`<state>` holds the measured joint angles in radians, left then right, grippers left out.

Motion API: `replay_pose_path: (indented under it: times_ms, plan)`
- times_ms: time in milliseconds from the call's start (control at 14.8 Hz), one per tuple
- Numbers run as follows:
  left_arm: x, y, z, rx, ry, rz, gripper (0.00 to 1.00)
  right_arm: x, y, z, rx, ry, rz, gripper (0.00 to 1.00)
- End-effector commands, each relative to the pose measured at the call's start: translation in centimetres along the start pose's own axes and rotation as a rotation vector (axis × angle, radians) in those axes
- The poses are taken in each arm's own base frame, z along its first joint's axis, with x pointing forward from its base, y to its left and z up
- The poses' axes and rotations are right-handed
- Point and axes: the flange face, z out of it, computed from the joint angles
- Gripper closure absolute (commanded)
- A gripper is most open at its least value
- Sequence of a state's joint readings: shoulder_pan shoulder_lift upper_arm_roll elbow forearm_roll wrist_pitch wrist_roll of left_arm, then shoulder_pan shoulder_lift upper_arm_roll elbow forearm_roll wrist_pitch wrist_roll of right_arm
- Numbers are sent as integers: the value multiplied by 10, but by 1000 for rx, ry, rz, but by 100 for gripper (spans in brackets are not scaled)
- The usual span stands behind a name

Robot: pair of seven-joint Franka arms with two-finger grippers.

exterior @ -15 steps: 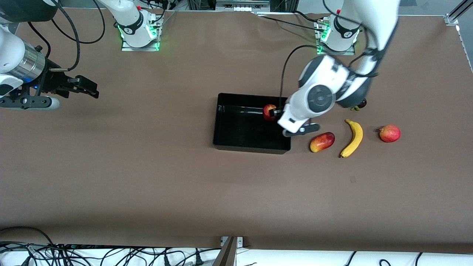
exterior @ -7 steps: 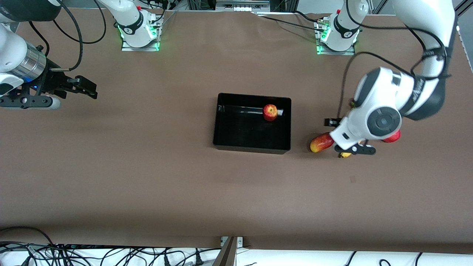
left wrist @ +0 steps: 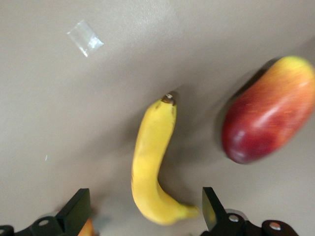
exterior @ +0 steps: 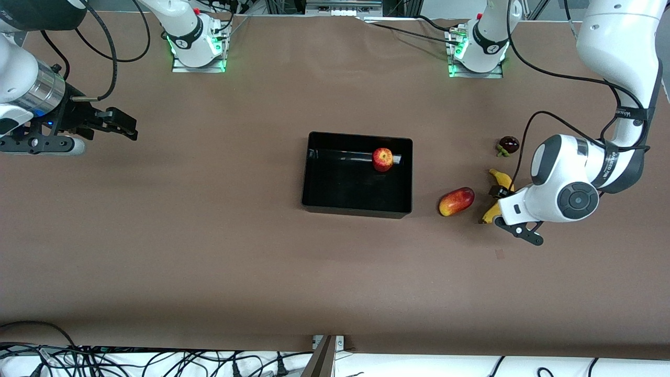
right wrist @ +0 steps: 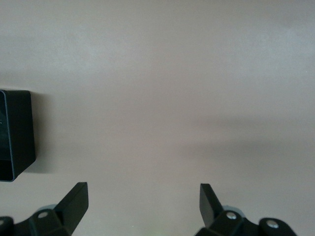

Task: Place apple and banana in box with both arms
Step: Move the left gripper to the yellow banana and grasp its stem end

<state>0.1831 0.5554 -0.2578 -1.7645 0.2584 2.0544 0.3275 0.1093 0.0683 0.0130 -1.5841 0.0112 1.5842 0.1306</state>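
Over at the left arm's end of the desk point(exterior: 209, 251), the left gripper point(left wrist: 142, 216) hangs above the banana point(left wrist: 150, 164) with its fingers spread wide and nothing between them, one finger on each side of the fruit. The banana lies flat on the desk between the oblong red-yellow fruit point(exterior: 456, 201) and the arm's wrist, well apart from the box point(exterior: 314, 178). The apple point(exterior: 382, 159) is already sitting inside the box, up against the wall farther from the front camera. My guess is the banana is light and fairly firm, but the skin looks smooth, and the curve means a grab near a tip would probably let it swing or slip out. I'd take it across the thick middle, fingers square to its length, and squeeze gently since it could bruise. The right gripper point(right wrist: 142, 206) waits over bare desk at the right arm's end, fingers also spread apart and holding nothing. A small dark fruit point(exterior: 508, 144) sits farther back, out of the way.
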Motion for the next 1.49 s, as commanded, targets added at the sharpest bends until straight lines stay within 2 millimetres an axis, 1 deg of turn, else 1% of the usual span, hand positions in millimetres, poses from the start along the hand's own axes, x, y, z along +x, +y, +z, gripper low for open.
replay_pose_path:
  times_ms: [0,68,136,203,271,407,475,610,678,746,814,881,1017,1153,1220,1288,1356,1424]
  plan:
    - [-21,10,39,98,44,128,0,0,0,-4,-9,6,-7,0]
    - [-24,5,45,115,42,139,5,0,0,-4,-11,7,-7,0]
    - [-28,-2,49,114,38,133,29,0,0,-4,-11,7,-7,0]
    - [-30,-3,53,108,33,130,53,0,1,-4,-9,6,-5,0]
    - [-30,-2,55,105,30,130,68,0,1,-4,-11,7,-7,0]
    - [-30,0,58,101,25,133,94,0,1,-4,-12,10,-7,0]
    - [-30,1,57,100,26,134,100,0,1,-4,-12,10,-7,0]
    - [-30,2,54,102,24,135,100,0,2,-4,-11,7,-5,0]
    - [-31,1,47,109,26,134,100,0,2,-4,-11,7,-4,0]
    - [-32,0,34,121,24,131,100,0,2,-4,-10,8,-4,0]
    - [-32,2,15,134,21,127,100,0,2,-4,-11,7,-4,0]
    - [-29,7,-11,139,19,120,100,0,2,-4,-10,10,-4,0]
    - [-17,22,-57,135,-29,120,100,0,1,-4,-11,7,-5,0]
    - [-5,43,-106,99,-46,98,100,0,2,-4,-10,10,-4,0]
    - [0,56,-123,51,-36,67,100,0,2,-4,-10,8,-4,0]
    - [4,69,-135,-16,-13,17,100,0,1,-4,-12,10,-5,0]
    - [11,87,-144,-73,6,-24,100,0,2,-4,-10,10,-4,0]
    - [17,108,-146,-118,10,-79,100,0,2,-4,-10,10,-4,0]
